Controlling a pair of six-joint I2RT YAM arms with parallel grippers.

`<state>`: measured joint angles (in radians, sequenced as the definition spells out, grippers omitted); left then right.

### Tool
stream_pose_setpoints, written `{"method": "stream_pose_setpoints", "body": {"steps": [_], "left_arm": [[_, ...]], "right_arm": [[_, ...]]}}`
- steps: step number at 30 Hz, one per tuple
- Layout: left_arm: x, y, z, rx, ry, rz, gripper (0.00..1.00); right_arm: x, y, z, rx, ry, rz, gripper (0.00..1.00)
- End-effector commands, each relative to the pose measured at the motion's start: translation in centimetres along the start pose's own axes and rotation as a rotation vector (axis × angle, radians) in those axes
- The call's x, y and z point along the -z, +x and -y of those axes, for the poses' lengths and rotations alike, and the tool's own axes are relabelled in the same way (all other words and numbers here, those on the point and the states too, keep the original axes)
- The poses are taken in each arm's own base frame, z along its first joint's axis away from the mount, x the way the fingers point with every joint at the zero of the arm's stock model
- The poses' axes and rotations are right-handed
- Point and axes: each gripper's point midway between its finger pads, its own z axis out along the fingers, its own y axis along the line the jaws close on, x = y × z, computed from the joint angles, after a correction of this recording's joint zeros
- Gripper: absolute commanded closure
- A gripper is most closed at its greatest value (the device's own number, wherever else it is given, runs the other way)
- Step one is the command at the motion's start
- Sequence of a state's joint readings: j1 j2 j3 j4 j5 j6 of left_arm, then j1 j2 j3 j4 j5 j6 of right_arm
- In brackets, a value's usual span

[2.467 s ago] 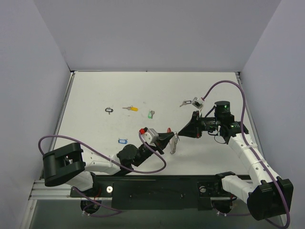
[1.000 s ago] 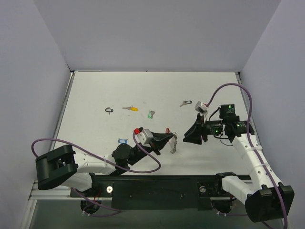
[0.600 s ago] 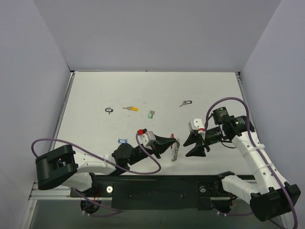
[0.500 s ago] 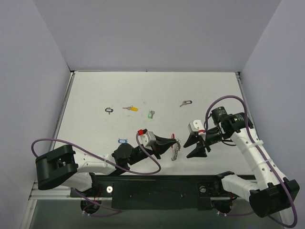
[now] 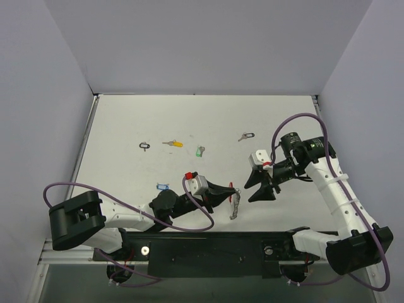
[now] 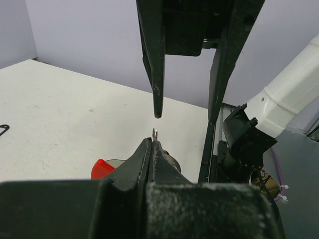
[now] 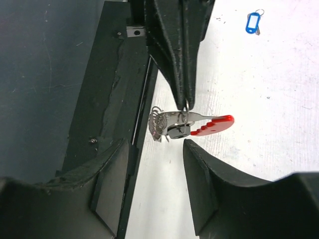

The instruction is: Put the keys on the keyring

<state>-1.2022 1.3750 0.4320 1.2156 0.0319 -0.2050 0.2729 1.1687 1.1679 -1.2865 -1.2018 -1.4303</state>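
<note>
**Overhead and wrist views.** Left claw [image 5: 227, 189], lower centre of the overhead frame, pinched tight on the metal end of the keyring [image 7: 192, 122]; right claw [image 5: 257, 188] just beside it, jaws about half apart, holding nothing.

The keys lie loose on the table [image 5: 126, 120], well apart from the ring: yellow key [image 5: 172, 144], green key [image 5: 199, 151], blue key [image 5: 162, 187], black-tagged key [image 5: 144, 146] at the left, second black-tagged key [image 5: 245, 136] at the upper right.

Likely hazards — the thin pinch may let the ring twist or slip if the right claw nudges it; with no key in hand, threading cannot begin.

Containers — none in view.
</note>
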Motion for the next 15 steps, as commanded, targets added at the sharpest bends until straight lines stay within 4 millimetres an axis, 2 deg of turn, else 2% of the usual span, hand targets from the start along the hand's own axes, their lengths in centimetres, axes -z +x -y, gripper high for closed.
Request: {"method": "stream_pose_setpoints", "body": {"steps": [1,6,7,8,9,11,15], "left_arm": [[-0.9,-3.1,0.8,0.008,0.029,0.101,1.0],[-1.0,-3.6,0.5,0.004,0.01,0.119,1.0],[-1.0,-3.6,0.4,0.005,0.004,0.12,1.0],[-1.0,-3.8,0.4,0.0,0.003,0.124,1.0],[-1.0,-3.9,0.4,-0.003,0.003,0.127,1.0],[-0.9,-4.1,-0.1,-0.006,-0.029,0.136,1.0],[-0.6,-4.5,-0.6,-0.006,-0.061,0.158,1.0]], "right_arm": [[0.5,-0.8,0.0,-0.06,-0.01,0.005,0.57],[0.9,-0.6,1.3,-0.125,0.022,-0.039,0.57],[1.2,-0.6,2.5,-0.113,0.066,-0.058,0.57],[1.4,-0.7,2.7,-0.172,0.092,-0.066,0.57],[1.7,-0.7,4.1,-0.146,0.144,-0.078,0.57],[1.9,-1.0,4.9,-0.153,0.195,-0.075,0.57],[1.2,-1.5,5.1,-0.147,0.21,-0.029,0.57]]}}
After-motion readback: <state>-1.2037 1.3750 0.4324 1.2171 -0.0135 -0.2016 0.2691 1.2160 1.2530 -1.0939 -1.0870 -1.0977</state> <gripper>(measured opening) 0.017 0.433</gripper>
